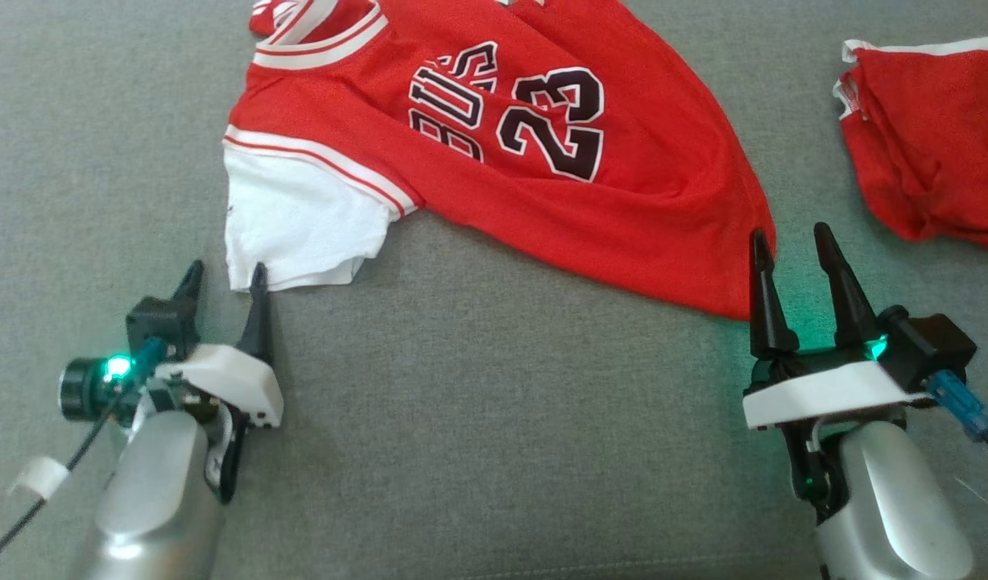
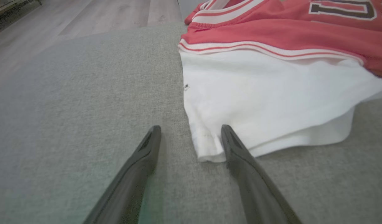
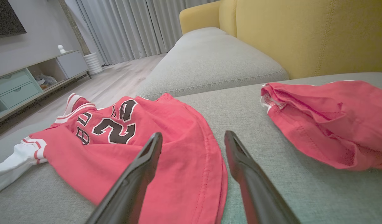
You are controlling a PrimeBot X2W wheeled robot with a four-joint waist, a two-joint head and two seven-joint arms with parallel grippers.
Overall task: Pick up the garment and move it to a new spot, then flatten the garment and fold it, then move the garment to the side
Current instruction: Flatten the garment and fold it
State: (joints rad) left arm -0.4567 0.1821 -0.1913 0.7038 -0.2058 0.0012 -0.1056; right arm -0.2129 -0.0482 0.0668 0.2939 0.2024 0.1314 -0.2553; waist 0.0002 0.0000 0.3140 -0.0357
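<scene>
A red jersey point(image 1: 494, 137) with the number 23 and a white sleeve point(image 1: 296, 221) lies spread across the grey cushion, top toward the left. My left gripper point(image 1: 224, 278) is open at the white sleeve's lower corner point(image 2: 209, 149), one finger on each side of its edge, nothing clamped. My right gripper point(image 1: 791, 242) is open at the jersey's red hem corner point(image 3: 194, 174), the hem edge lying between its fingers point(image 3: 237, 155).
A second red garment point(image 1: 928, 145) lies crumpled at the far right of the grey sofa cushion point(image 1: 494, 419). The yellow sofa back point(image 3: 303, 34) rises behind it. Wooden floor point(image 2: 85, 15) lies beyond the cushion's left edge.
</scene>
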